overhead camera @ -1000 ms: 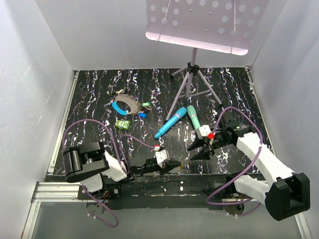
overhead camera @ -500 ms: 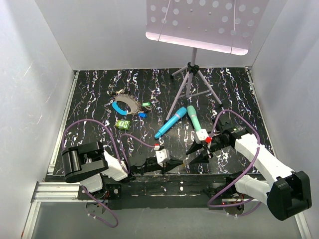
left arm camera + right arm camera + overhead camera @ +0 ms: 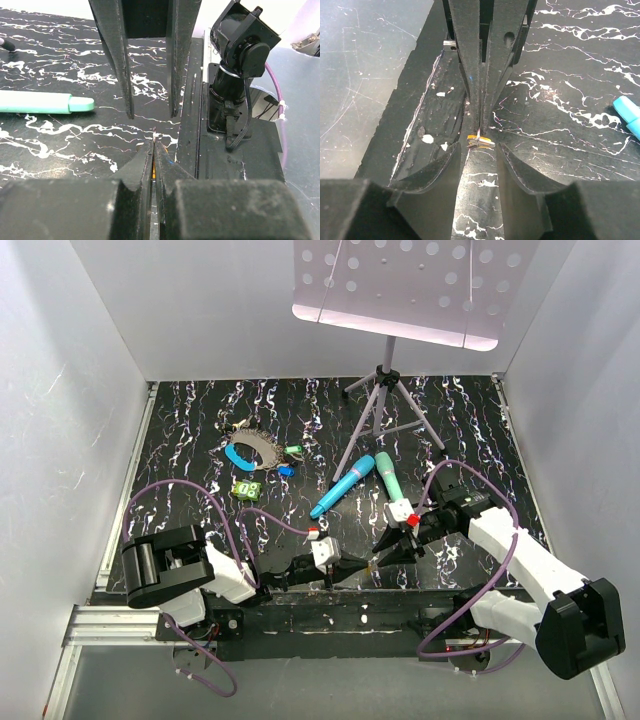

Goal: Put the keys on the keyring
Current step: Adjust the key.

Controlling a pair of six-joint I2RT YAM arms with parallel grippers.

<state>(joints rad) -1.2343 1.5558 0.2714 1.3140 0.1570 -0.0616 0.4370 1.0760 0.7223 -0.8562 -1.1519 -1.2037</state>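
Keyring (image 3: pixel 250 450), a grey chain-like oval with a blue arc, lies far left. Left end effector (image 3: pixel 153 150) is clamped on a yellow-headed key (image 3: pixel 479 141) at the near edge; right end effector (image 3: pixel 480 152), half-open, holds nothing.

Light: was bright and even, from overhead
Glare: white walls (image 3: pixel 60 390) looked washed out
Shadows: were soft, under the arms (image 3: pixel 520 550)
Focus: left gripper (image 3: pixel 153 146) was blurred nearest its wrist lens

The left gripper (image 3: pixel 358 568) is seen shut, nearly tip to tip with the right gripper (image 3: pixel 384 549), whose fingers are parted. The keyring (image 3: pixel 250 451) and keys (image 3: pixel 293 451) are seen well beyond the left gripper, and two teal sticks (image 3: pixel 341 487) nearer.
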